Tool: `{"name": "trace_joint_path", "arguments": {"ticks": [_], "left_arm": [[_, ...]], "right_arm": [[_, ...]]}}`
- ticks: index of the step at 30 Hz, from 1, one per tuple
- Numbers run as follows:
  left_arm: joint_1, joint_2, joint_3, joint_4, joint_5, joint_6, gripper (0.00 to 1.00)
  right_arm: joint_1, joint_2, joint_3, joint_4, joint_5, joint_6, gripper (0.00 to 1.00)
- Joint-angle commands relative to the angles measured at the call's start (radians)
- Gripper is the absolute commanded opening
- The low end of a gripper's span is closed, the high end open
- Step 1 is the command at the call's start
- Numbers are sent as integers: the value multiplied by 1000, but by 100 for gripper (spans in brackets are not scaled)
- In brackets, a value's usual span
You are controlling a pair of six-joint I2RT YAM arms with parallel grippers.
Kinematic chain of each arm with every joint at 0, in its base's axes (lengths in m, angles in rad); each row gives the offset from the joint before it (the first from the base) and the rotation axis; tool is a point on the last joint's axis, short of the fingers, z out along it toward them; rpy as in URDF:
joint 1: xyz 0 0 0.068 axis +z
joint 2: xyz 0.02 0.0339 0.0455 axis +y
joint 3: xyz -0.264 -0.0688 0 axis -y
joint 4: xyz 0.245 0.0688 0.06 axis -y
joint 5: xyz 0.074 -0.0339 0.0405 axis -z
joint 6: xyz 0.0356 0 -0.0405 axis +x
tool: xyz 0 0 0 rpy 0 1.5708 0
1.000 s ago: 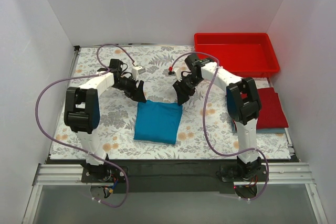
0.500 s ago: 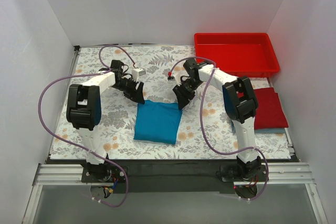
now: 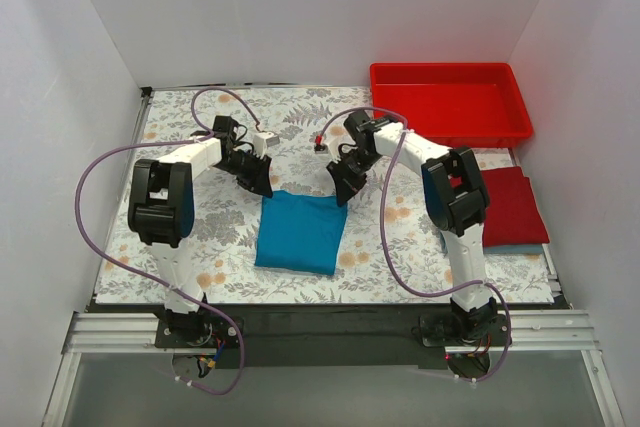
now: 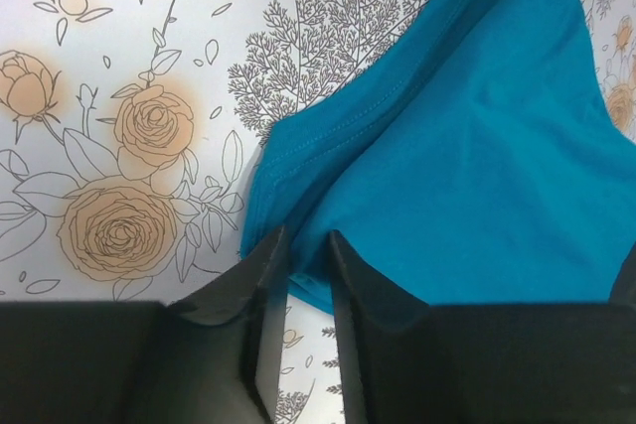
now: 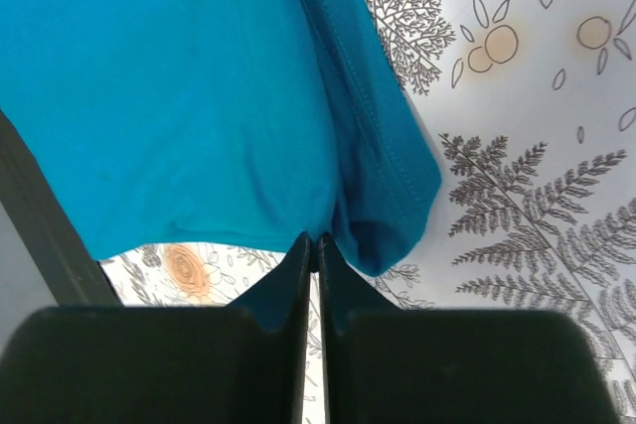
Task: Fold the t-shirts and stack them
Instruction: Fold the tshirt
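Observation:
A teal-blue t-shirt [image 3: 297,232] lies folded into a rectangle in the middle of the floral table. My left gripper [image 3: 263,185] sits at its far left corner. In the left wrist view the teal cloth [image 4: 477,166] fills the narrow space between the jaws of that gripper [image 4: 308,240]. My right gripper [image 3: 340,190] is at the far right corner. Its wrist view shows the right gripper [image 5: 315,240] pinched almost flat on the hem of the teal cloth [image 5: 179,96]. A folded red t-shirt [image 3: 515,205] rests at the right edge on a bluish one [image 3: 500,247].
An empty red plastic tray [image 3: 450,102] stands at the back right, just beyond the red shirt. White walls close in the table on three sides. Purple cables loop from both arms, one arching over the left side of the table [image 3: 100,237].
Both grippers have lowered slightly onto the shirt's far corners. Their jaws have narrowed sharply and now pinch the cloth. The shirt itself has not shifted.

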Motion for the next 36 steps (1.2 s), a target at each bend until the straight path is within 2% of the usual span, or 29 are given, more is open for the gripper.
{"name": "trace_joint_path", "arguments": {"ticks": [1,2,4,12,19,22,25,26,27,28,29,30,31,32,34,35,36], "left_arm": [[-3,-20,11,14,5,5,16],[-5,-24,10,14,7,3,9],[-3,-40,2,26,2,-11,0],[27,-65,26,118,-77,-49,0],[43,50,59,258,-219,-107,0],[67,96,100,261,-226,-126,0],[72,125,126,267,-194,-132,0],[72,125,132,263,-174,-139,5],[72,115,144,255,-158,-150,11],[72,104,158,243,-139,-153,22],[75,82,160,229,-103,-162,26],[74,37,160,220,-93,-173,31],[74,3,160,194,-79,-202,41],[75,-26,160,174,-37,-219,49],[74,-121,157,105,34,-272,71],[74,-154,120,98,71,-303,79],[72,-193,87,95,146,-340,79]], "right_arm": [[6,6,35,-14,1,-6,6],[6,3,37,-14,12,-8,1],[3,-6,46,-12,53,-20,1],[-52,38,195,-11,205,-43,1],[-56,191,327,17,375,-59,1],[-64,231,357,69,420,-34,1],[-66,241,409,88,397,-5,1],[-64,239,429,84,387,9,3],[-66,221,442,74,358,29,9],[-64,201,443,72,335,35,16],[-66,172,433,72,307,41,33],[-66,103,413,72,278,44,40],[-66,65,370,74,223,56,46],[-64,26,341,74,194,66,57],[-66,-83,286,80,94,114,71],[-64,-115,219,83,54,131,87],[-64,-162,187,87,16,150,93]]}}
